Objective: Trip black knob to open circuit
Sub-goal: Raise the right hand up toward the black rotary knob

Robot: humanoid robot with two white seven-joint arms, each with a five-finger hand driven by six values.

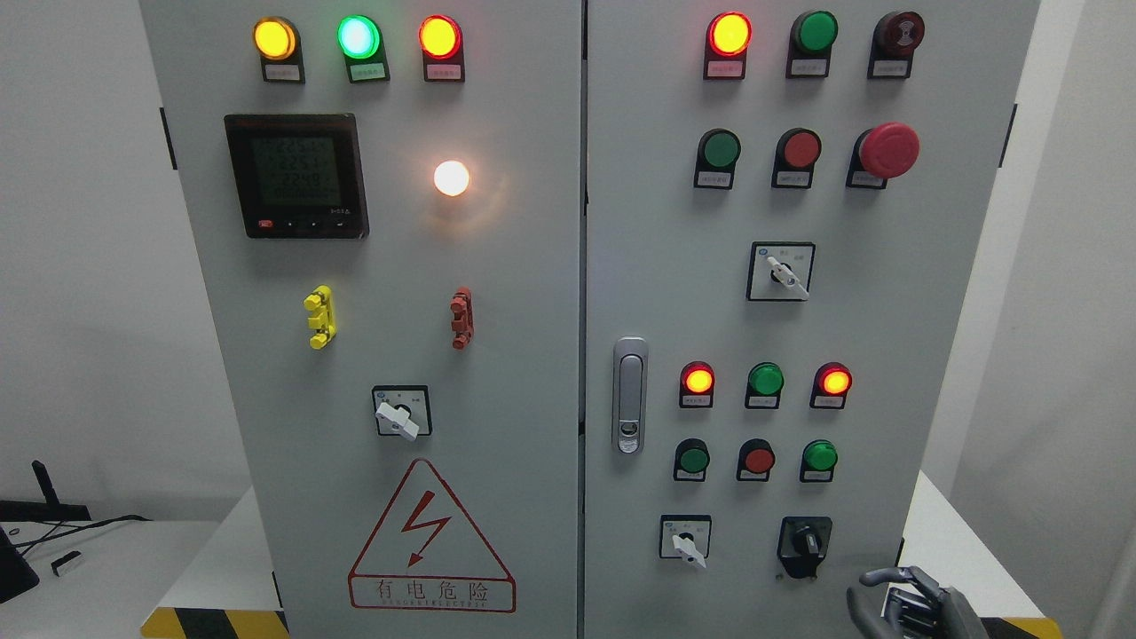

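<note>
Your right hand (905, 603) hovers just below the black knob (805, 541), fingers loosely curled, gripping nothing; positioned for reaching up.

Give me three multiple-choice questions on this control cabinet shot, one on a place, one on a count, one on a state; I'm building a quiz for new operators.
1. Where is the black knob on the cabinet?
A. Top left, beside the meter
B. Bottom right of the right door
C. Centre of the left door

2. How many white-handled switches are on the cabinet?
A. One
B. Two
C. Three

3. What is the right hand doing?
A. Gripping the black knob
B. Pressing the big red button
C. Hovering lower right of the knob, touching nothing

Answers:
1. B, since the knob sits low on the right door, just right of a white-handled switch.
2. C, since there is that one, one on the left door, and one higher on the right door.
3. C, since its fingers are loosely curled with a clear gap to the knob.
</note>
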